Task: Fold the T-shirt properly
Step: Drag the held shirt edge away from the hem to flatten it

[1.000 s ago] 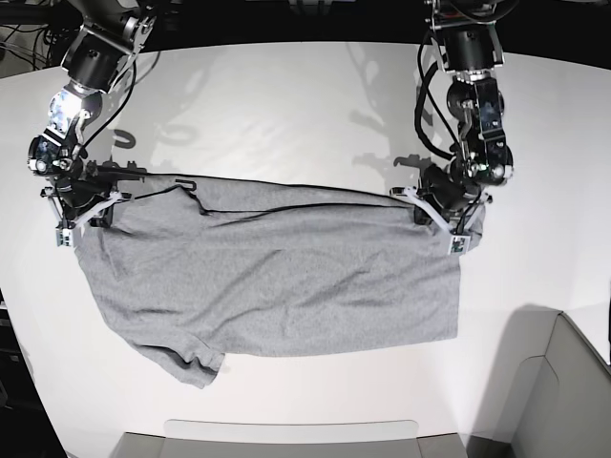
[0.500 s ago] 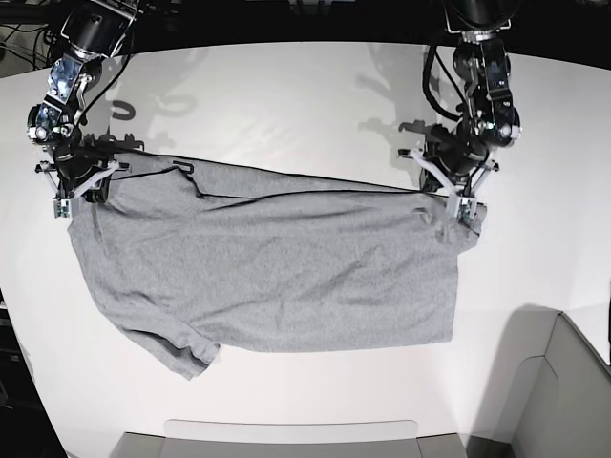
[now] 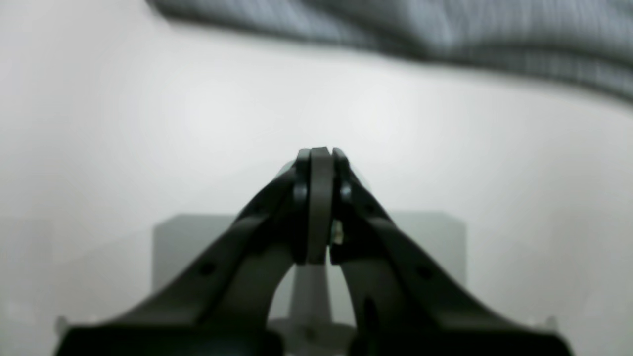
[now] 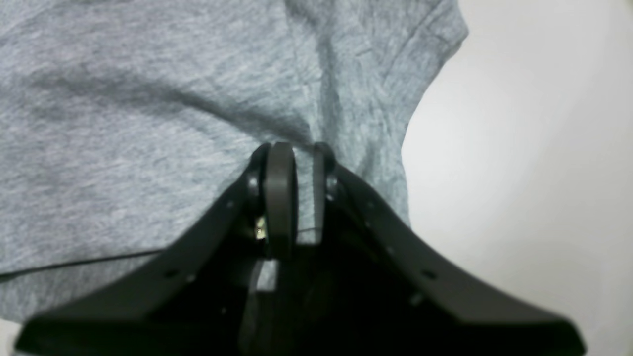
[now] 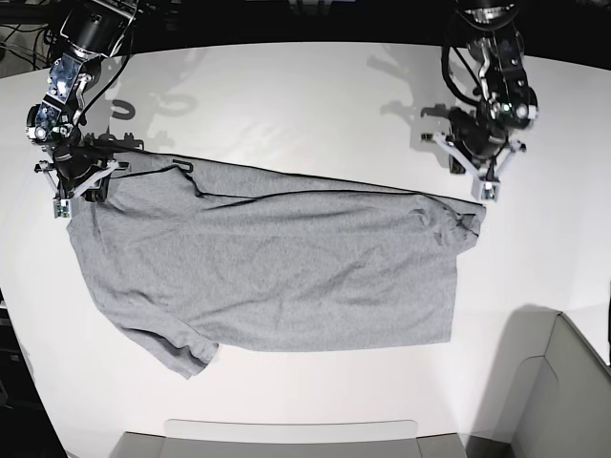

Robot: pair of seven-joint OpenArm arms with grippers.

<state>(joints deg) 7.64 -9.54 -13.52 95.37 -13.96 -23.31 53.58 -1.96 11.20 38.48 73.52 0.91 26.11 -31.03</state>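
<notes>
The heather-grey T-shirt [image 5: 277,267] lies spread across the white table, its plain side up and one sleeve at the lower left. At the shirt's far left corner, my right gripper [image 5: 63,202] is shut on a pinch of cloth. The right wrist view shows the T-shirt [image 4: 148,123] fabric caught between the fingers of the right gripper [image 4: 296,151]. My left gripper [image 5: 488,191] hovers just beyond the shirt's far right corner, shut and empty. In the left wrist view the left gripper [image 3: 320,154] has its pads pressed together, and the T-shirt [image 3: 445,29] is a blurred band ahead.
A grey tray [image 5: 286,439] sits at the table's near edge. A grey bin [image 5: 563,401] stands at the lower right. Bare white table [image 5: 286,95] lies beyond the shirt.
My left gripper has let go of the shirt's right corner and moved away toward the far right; that corner now lies crumpled on the table. My right gripper keeps its grip.
</notes>
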